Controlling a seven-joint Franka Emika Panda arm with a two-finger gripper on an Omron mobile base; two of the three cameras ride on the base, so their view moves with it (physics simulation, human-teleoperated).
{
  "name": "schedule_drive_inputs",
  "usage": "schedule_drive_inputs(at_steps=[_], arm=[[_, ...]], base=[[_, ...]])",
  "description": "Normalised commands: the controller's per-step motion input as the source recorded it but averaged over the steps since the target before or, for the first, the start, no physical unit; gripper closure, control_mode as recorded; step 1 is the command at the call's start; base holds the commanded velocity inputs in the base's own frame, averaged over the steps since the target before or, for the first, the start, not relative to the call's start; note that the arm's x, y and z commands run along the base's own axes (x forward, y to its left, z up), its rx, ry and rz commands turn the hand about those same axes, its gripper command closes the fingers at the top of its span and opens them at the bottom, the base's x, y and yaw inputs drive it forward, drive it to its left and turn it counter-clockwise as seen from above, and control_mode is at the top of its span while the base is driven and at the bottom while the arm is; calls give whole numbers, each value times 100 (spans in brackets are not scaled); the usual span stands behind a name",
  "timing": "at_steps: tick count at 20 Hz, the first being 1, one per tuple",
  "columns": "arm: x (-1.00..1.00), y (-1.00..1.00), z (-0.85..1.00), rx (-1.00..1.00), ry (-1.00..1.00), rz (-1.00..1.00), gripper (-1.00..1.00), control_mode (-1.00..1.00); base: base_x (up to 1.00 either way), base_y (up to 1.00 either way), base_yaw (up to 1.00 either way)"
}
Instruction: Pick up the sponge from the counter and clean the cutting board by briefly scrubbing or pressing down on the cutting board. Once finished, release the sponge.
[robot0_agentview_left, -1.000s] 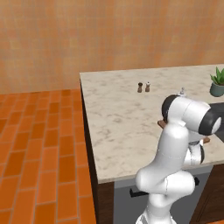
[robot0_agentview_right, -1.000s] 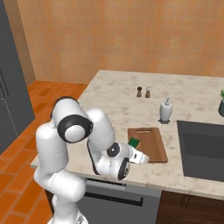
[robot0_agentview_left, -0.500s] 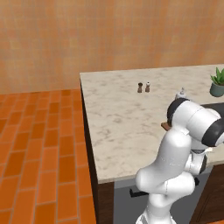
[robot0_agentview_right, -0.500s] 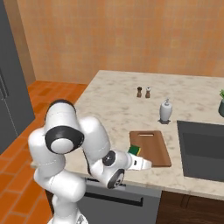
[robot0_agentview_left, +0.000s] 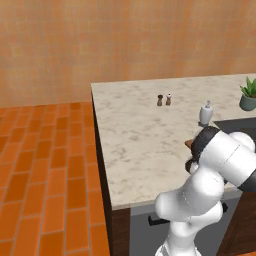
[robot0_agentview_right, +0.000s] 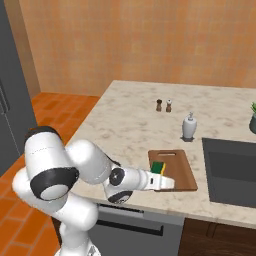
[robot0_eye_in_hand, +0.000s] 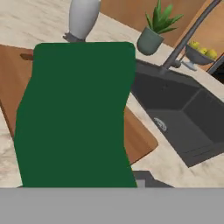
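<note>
Over the near end of the cutting board (robot0_agentview_right: 176, 169) we had our gripper (robot0_agentview_right: 161, 176) pinched on the sponge (robot0_agentview_right: 158, 166), green layer up. From the right base camera the sponge sat at the board's near-left part, low against the wood, though we could not tell whether it was already pressing down or hanging just above. The hand camera was mostly blocked by the sponge's green face (robot0_eye_in_hand: 78, 113), with the board showing at either side and the dark sink (robot0_eye_in_hand: 175, 118) beyond it.

We judged the main risk to be the board's position: it lay near the front edge of the worktop (robot0_agentview_right: 130, 125), so a hard sideways scrub could push it along the marble toward the sink or off the front. Pressing at an angle could also twist the soft sponge out of the gripper. The soap bottle (robot0_agentview_right: 188, 126) stood just past the board's far end and a long stroke could knock it.
</note>
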Motion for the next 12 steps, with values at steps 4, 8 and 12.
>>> schedule_drive_inputs(at_steps=[4,8,12], arm=[[-47,-22,100,2,-35,20,100,-100],[-19,-22,100,8,-10,19,100,-100],[-3,-7,100,18,7,19,100,-100]], base=[[0,0,0],[0,0,0],[0,0,0]])
